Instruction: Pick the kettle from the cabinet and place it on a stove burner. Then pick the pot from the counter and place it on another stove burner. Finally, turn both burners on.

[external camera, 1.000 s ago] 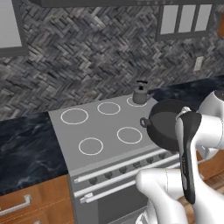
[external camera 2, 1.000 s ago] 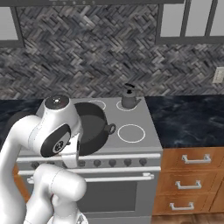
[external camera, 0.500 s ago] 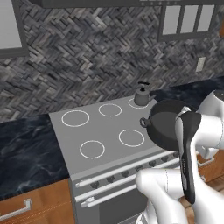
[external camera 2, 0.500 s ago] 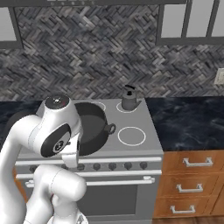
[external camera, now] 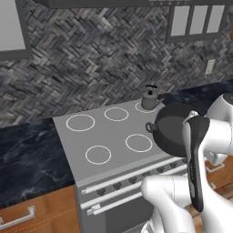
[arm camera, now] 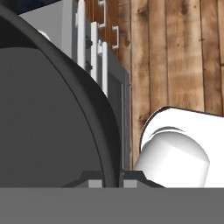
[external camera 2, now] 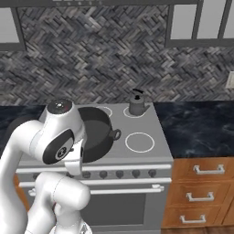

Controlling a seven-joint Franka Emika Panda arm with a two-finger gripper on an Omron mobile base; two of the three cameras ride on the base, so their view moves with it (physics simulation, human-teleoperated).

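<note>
Stove [external camera: 113, 150] shifted right in view; tool [arm camera: 112, 183] grips pot [external camera: 175, 127] rim

Kettle [external camera: 149, 99]: small, dark grey, black arched handle and lid knob, upright on the back right burner of the grey cooktop.

Pot [external camera: 175, 129]: wide, low, dark grey, no lid, loop side handle visible. Tilted, off the surface, over the front right part of the cooktop; rim pinched at the hand camera's bottom edge.

Counter [external camera 2: 201, 128]: black, white-veined.
</note>
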